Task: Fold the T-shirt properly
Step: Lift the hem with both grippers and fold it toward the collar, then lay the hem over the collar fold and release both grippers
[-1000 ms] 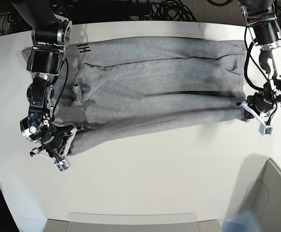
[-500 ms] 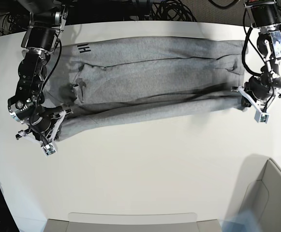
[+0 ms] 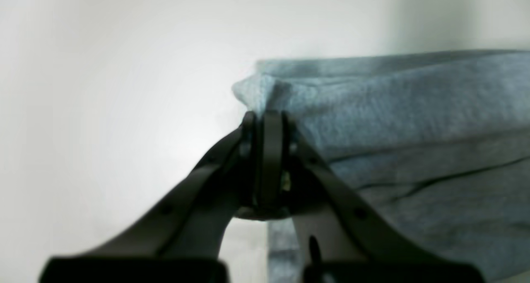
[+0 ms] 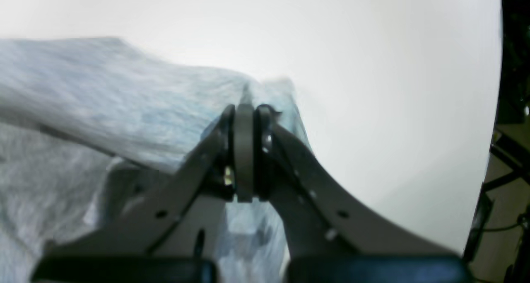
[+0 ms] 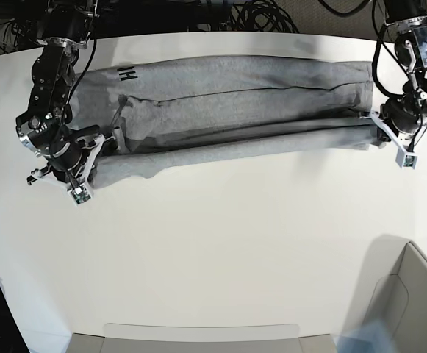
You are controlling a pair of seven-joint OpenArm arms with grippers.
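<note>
Compared with half a second earlier: near edge of shirt [image 5: 220, 110] carried farther up the table [image 5: 220, 250], toward the far edge; folded band narrower; both grippers higher in base view.

Left of base view: right gripper [image 5: 88, 165] clamped on shirt's near-left corner, jaws fully closed on cloth. Same seen in right wrist view: right gripper [image 4: 245, 109] pinching a bunched ridge of shirt [image 4: 124, 105], fingers [image 4: 198, 158] pressed together with fabric between. Cloth there lifted well off table [image 4: 372, 67]; blurred.

Centre of base view: shirt lying as a long horizontal band across the far part of the table, lengthwise folds running left to right, near edge doubled over. Black lettering [image 5: 127, 73] visible at upper left of the band, partly hidden by a fold.

Right of base view: left gripper [image 5: 381, 126] clamped on shirt's near-right corner, jaws fully closed on cloth. Left wrist view: left gripper [image 3: 267, 117] shut on a pinched corner of shirt [image 3: 393, 109], fingers [image 3: 331, 183] meeting with fabric between; cloth extending to the right in layered folds over table [image 3: 124, 67].

Lower right of base view: corner of a pale bin [image 5: 411, 301]; contents not visible. Bottom edge: rim of a second pale container [image 5: 198, 334]; interior out of frame.
</note>
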